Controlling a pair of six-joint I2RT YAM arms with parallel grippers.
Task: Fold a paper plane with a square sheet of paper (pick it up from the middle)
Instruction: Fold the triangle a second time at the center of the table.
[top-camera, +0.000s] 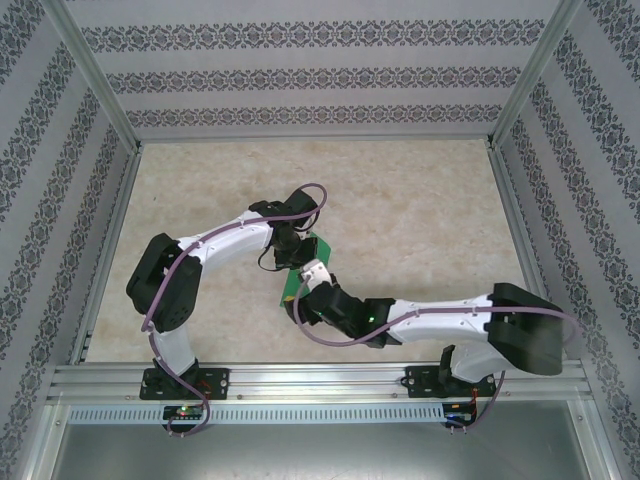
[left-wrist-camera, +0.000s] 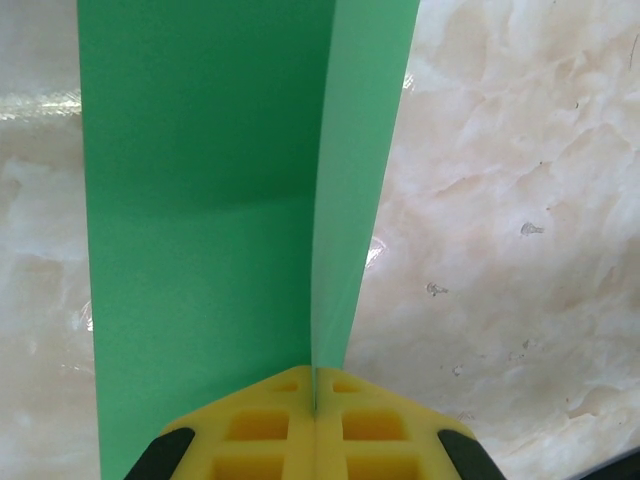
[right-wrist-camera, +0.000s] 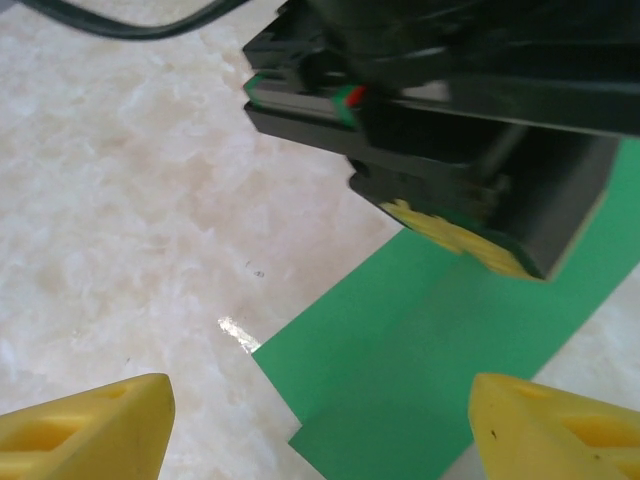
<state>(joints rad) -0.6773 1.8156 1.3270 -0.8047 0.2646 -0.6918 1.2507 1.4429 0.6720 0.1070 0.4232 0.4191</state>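
your left gripper (left-wrist-camera: 315, 405) pinches the creased square sheet of paper (left-wrist-camera: 200, 200) on the table (left-wrist-camera: 520, 200); your right gripper (right-wrist-camera: 320, 415) hangs spread wide over its flat edge. press off-line there and the pinned sheet may skew, crumple or tear.

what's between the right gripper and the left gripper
The green sheet of paper, partly folded. It runs from the shut left gripper, which pinches it, down toward the open right gripper, with bare table beside it. The right wrist view shows this.
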